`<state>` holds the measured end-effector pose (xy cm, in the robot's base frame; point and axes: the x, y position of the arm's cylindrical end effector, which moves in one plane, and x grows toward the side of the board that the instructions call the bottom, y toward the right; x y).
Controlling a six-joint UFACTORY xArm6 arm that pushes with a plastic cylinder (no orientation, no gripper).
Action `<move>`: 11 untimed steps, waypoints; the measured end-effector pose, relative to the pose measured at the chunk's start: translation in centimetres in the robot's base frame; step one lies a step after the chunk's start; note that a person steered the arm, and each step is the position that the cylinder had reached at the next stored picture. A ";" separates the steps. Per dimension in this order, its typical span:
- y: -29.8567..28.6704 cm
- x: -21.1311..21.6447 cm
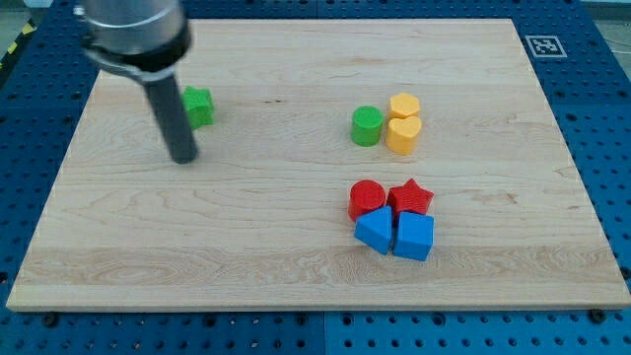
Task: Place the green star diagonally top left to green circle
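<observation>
Green star (199, 106) sits far out at nine o'clock from the green circle (367, 126), well apart, with my tip (183, 156) just beside it at about seven o'clock. No claw exists here to spread or pinch; the rod only pushes. An off-centre shove could spin the star away, or overshoot it into the yellow blocks (403, 123) touching the circle.

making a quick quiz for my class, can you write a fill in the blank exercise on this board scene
1. The green star lies far toward the view's ____ of the green circle.
2. My tip sits just below and left of the green ____.
3. The two yellow blocks touch the green circle on its ____ side.
4. The red star sits directly above a ____ block.

Missing words: left; star; right; blue
</observation>
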<state>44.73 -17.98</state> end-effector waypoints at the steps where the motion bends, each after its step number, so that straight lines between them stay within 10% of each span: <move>1: -2.5 -3.1; 11: 5.7 -5.6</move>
